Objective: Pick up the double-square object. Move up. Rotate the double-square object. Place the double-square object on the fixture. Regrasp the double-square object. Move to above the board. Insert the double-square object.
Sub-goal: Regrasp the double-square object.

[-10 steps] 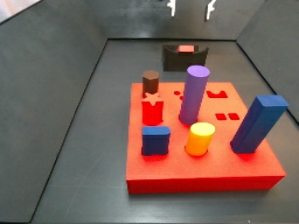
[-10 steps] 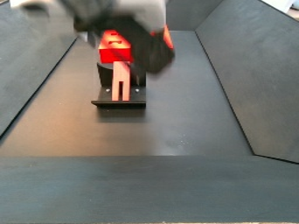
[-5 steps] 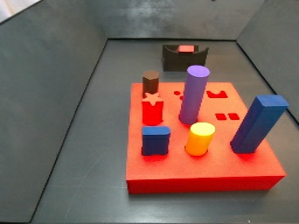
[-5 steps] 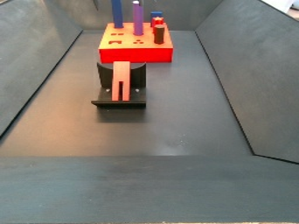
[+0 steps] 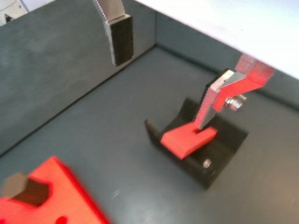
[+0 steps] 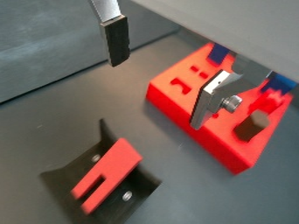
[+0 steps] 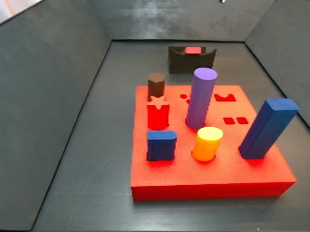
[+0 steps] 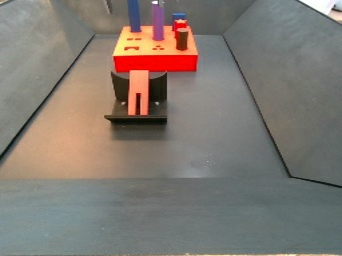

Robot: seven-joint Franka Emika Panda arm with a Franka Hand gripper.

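Tool fingers hang spread wide with nothing between them, high above the floor and out of frame in both side views. Below lies the double-square object, resting across the fixture, apart from both fingers. The board sits just beyond the fixture, carrying its purple cylinder and other pegs upright.

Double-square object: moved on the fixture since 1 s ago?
No. The double-square object lies on the fixture as before, below the board. The claw is open above.
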